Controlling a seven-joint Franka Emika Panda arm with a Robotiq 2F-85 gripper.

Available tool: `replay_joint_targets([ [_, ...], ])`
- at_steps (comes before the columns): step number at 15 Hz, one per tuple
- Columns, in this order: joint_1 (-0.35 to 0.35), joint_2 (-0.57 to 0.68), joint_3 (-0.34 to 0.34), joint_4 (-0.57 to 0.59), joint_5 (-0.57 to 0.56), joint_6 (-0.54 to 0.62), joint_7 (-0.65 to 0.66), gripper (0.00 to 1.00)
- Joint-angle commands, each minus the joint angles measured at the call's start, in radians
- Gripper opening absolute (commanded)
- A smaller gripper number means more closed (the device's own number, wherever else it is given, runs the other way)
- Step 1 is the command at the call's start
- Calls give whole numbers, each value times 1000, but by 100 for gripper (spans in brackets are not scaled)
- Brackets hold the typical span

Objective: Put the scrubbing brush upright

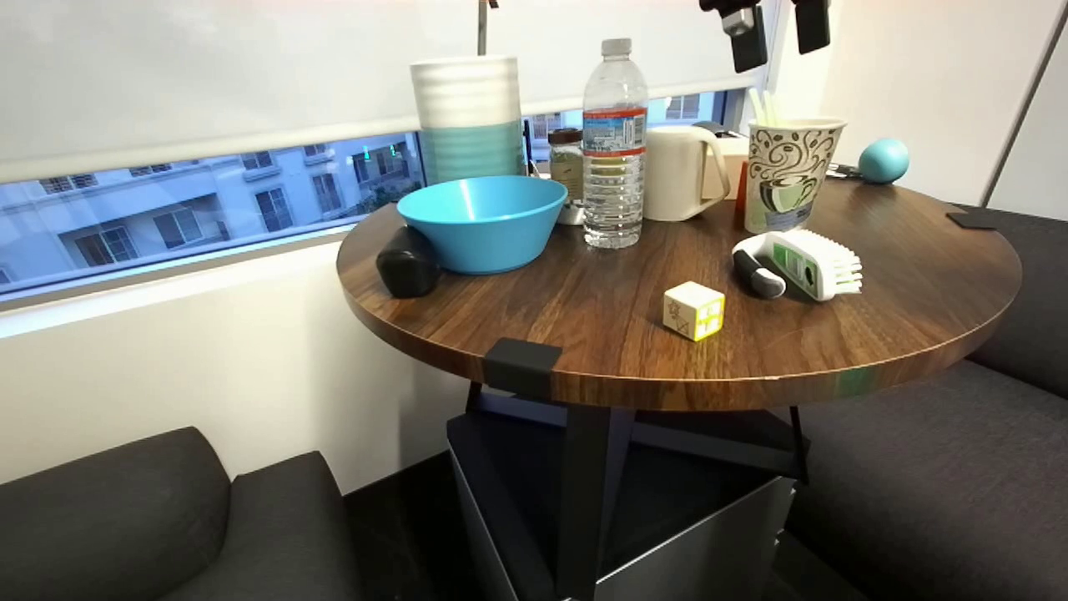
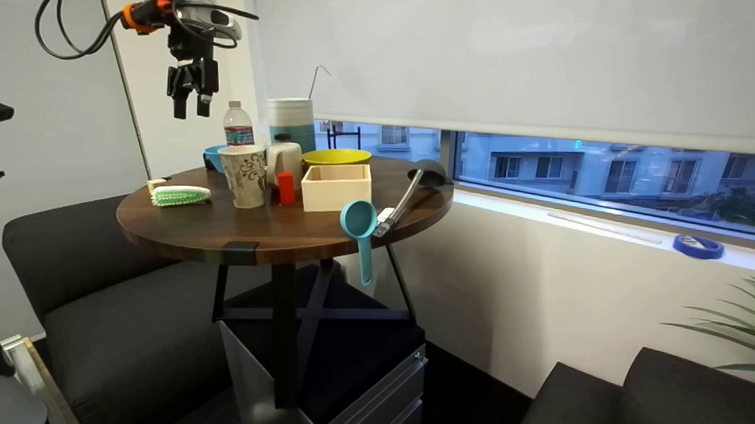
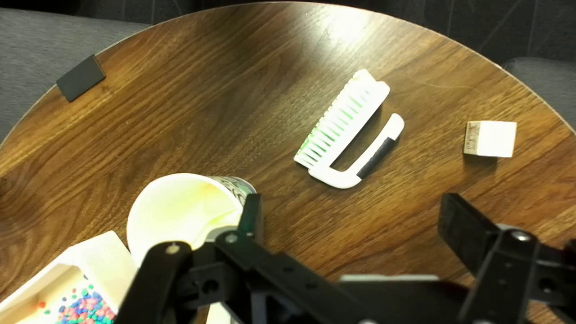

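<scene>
Brush lies on its side between paper cup and table edge; the gripper hangs higher, spread wide.

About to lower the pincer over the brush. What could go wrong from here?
The cup stands close to the brush, so the wide-open pincer might clip it on the way down.
The gap behind the handle looks narrow; the pincer could land on top of it and shove the brush.
The brush lies on its side, bristles facing sideways; released before it is fully turned, it may tip back.
</scene>
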Motion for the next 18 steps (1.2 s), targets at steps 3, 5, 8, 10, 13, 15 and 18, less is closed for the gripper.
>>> replay_joint_targets([
  [3, 45, -4, 9, -39, 27, -14, 66, 100],
  [5, 57, -13, 19, -72, 20, -15, 133, 100],
  [8, 60, -36, 37, -152, 12, 64, 320, 100],
  [10, 57, -38, 46, -193, 8, 114, 435, 100],
  [13, 62, -34, 51, -244, 5, 198, 550, 100],
  [15, 60, -31, 49, -274, -7, 235, 605, 100],
  [18, 59, -26, 47, -304, -26, 254, 668, 100],
])
